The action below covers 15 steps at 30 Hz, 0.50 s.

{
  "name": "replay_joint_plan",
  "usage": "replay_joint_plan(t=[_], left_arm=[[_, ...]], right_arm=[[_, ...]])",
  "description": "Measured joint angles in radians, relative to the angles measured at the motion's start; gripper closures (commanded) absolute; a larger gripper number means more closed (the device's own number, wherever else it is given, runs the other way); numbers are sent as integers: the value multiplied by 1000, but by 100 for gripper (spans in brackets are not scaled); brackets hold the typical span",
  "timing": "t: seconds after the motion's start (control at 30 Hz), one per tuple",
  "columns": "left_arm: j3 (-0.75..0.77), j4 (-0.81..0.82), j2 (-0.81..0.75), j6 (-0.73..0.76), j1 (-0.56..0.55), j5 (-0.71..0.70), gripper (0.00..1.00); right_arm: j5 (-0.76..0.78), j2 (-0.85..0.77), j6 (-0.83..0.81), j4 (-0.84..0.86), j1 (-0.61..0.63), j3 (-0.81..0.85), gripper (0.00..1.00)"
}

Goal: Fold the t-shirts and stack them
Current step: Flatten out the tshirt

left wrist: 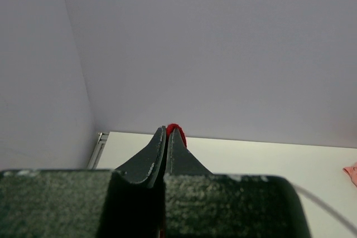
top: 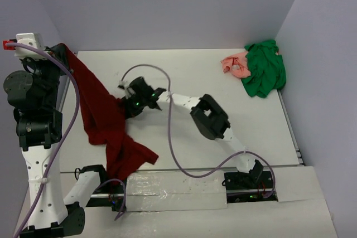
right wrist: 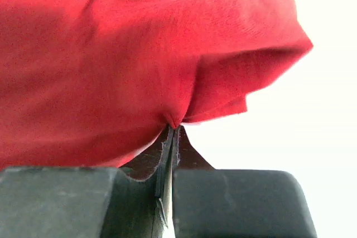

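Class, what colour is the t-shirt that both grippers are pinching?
The t-shirt is dark red, clearest in the top external view.

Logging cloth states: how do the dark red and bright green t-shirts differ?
The dark red cloth t-shirt hangs partly lifted, pinched by the left gripper and right gripper; the bright green cloth t-shirt lies bunched in the far right corner, untouched. The red one looks larger; the green one touches a salmon-pink shirt. Neither is folded.

T-shirt positions.
Large dark red cloth t-shirt left; bright green t-shirt far right, salmon-pink t-shirt against its left side.
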Motion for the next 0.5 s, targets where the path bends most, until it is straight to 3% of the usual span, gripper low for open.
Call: replay_joint_plan(t=[0.33, 0.5], left_arm=[[-10, 10, -1, 13, -2, 5, 100], [-39, 20, -2, 23, -2, 6, 100]], right_arm=[[333, -437, -234, -24, -352, -245, 100], [421, -537, -320, -36, -388, -299, 100]])
